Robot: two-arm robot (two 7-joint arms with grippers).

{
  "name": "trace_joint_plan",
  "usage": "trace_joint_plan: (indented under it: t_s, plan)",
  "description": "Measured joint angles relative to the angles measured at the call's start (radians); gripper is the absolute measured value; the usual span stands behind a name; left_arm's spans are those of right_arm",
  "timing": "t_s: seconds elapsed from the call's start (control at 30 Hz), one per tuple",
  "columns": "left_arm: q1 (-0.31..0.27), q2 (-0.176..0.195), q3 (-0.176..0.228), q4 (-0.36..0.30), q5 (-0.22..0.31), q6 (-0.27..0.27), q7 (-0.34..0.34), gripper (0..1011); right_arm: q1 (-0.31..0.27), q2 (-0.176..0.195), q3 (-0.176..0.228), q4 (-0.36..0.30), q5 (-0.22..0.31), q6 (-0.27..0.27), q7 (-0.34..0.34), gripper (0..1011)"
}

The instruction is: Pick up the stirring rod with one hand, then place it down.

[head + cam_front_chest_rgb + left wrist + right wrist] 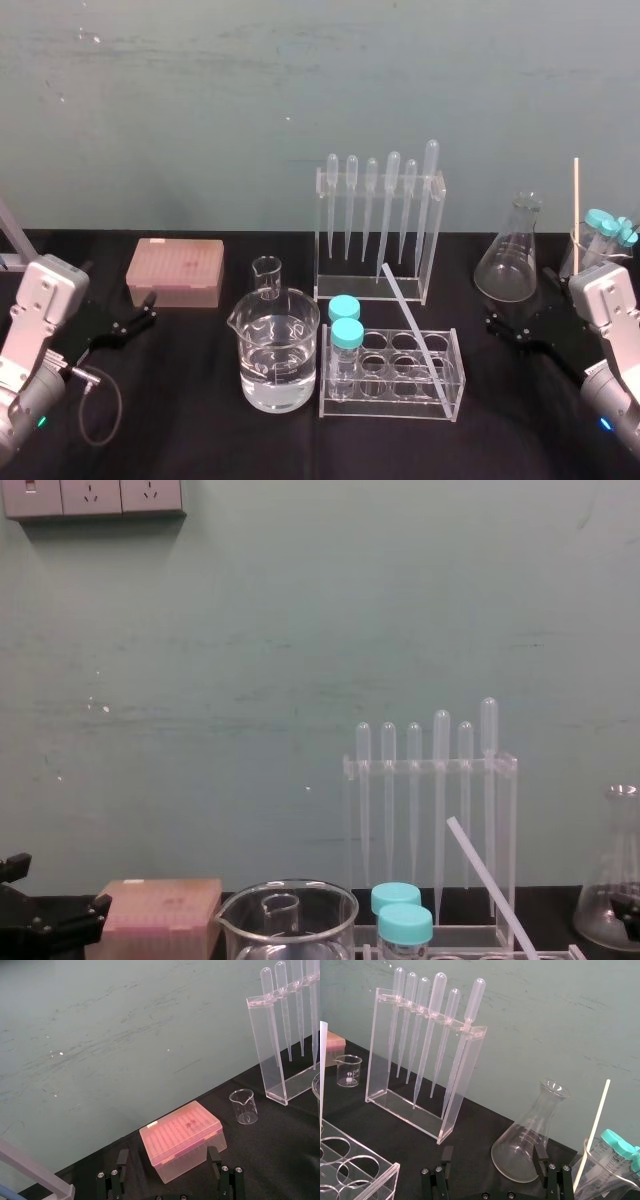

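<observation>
Probably light, stiff, slick, brittle, the stirring rod (412, 320) leans on the rack (455, 400); pinch its raised end; left gripper (166, 1156) and right gripper (493, 1156) gape wide

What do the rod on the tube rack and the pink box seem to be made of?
The rod looks like glass or clear plastic: smooth, whitish-translucent, with the tube rack showing faintly through it. The pink box looks like matt, slightly see-through plastic, its inner grid visible through the lid.

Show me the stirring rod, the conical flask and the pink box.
stirring rod (414, 330), head view, middle of its shaft.
conical flask (510, 265), head view, lower body.
pink box (175, 262), head view, lid top.
</observation>
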Motion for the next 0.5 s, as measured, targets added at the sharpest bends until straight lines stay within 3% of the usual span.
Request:
trace_joint_plan:
  t_s: [0.5]
  plan:
    - [0.000, 0.000, 0.000, 0.000, 0.000, 0.000, 0.000, 1000, 0.000, 0.000, 0.000, 0.000, 0.000, 0.000, 0.000, 1003]
